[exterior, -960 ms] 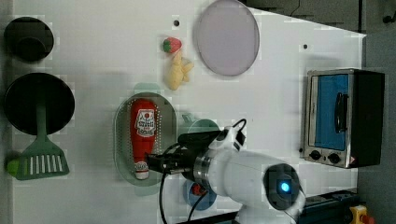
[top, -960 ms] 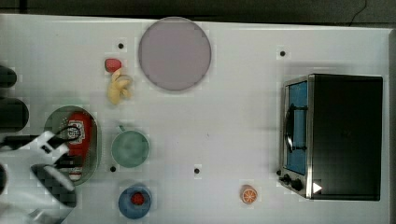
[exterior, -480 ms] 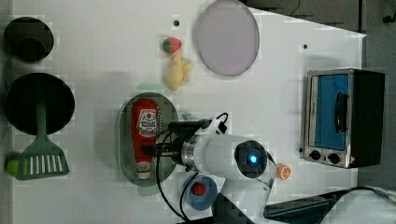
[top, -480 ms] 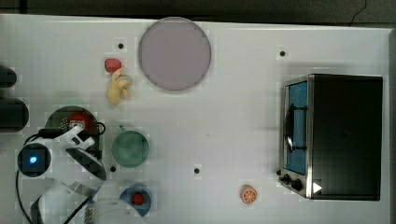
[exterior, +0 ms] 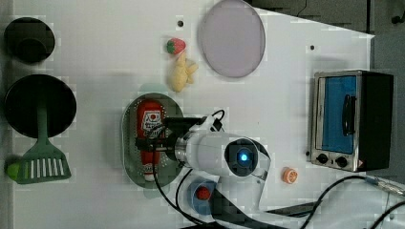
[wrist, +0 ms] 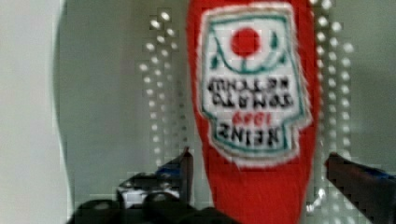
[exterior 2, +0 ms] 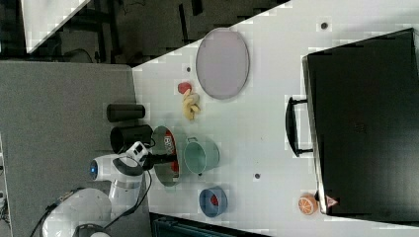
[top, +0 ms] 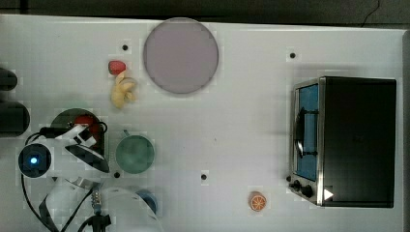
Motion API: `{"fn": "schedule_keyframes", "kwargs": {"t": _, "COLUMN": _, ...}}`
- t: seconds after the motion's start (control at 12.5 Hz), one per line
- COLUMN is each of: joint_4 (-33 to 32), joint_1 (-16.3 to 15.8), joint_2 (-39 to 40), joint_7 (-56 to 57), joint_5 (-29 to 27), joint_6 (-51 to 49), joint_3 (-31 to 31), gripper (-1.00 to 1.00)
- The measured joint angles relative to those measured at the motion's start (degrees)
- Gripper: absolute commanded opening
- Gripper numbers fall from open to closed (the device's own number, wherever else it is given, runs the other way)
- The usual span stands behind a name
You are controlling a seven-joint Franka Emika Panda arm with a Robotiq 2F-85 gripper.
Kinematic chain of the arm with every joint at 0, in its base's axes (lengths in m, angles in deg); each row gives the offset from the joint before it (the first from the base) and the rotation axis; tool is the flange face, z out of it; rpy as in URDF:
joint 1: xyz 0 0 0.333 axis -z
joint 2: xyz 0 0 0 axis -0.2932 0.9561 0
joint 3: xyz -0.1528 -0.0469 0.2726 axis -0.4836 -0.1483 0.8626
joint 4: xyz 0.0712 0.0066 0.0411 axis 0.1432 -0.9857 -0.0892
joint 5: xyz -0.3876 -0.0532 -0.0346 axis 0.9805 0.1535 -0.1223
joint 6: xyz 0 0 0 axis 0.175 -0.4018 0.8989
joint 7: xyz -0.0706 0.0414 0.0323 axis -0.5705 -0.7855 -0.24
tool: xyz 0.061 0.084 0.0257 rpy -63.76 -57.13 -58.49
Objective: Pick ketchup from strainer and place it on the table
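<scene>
The ketchup (exterior: 151,120), a red bottle with a white label, lies lengthwise in the pale green strainer (exterior: 127,143) on the white table (exterior: 105,57). My gripper (exterior: 151,143) is down over the bottle's middle. In the wrist view the two dark fingers (wrist: 184,167) stand on either side of the ketchup (wrist: 254,93), each with a narrow gap to it, so the gripper (wrist: 261,186) is open around the bottle. The bottle's cap end pokes out beyond the hand in the left view. In the top view the hand covers most of the strainer (top: 65,117).
A green cup (top: 135,153) stands right beside the strainer. A blue bowl (exterior: 200,195) holds a small red piece. A grey plate (top: 180,54), a strawberry (top: 116,66), a yellow toy (top: 123,92), an orange slice (top: 257,201), a toaster oven (top: 348,140) and a green spatula (exterior: 38,164) are also on the table.
The arm has come down over the strainer, so the fingers now flank the ketchup. The fingers have narrowed slightly. The ketchup has shifted slightly with the strainer.
</scene>
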Motion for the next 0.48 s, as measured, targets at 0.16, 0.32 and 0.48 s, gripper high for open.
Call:
{"fn": "schedule_keyframes", "kwargs": {"t": 0.16, "joint_4": 1.2, "joint_1": -1.7, "joint_2": 0.8, "joint_7": -0.5, "joint_5": 0.4, "joint_6": 0.0, "joint_3": -1.6, "gripper": 0.13}}
{"fn": "schedule_keyframes", "kwargs": {"t": 0.32, "joint_4": 1.3, "joint_1": -2.1, "joint_2": 0.5, "joint_7": -0.7, "joint_5": 0.3, "joint_6": -0.6, "joint_3": -1.5, "gripper": 0.13}}
{"fn": "schedule_keyframes", "kwargs": {"t": 0.48, "joint_4": 0.4, "joint_1": -1.8, "joint_2": -0.6, "joint_7": -0.7, "joint_5": -1.3, "joint_6": -1.5, "joint_3": -0.8, "gripper": 0.13}}
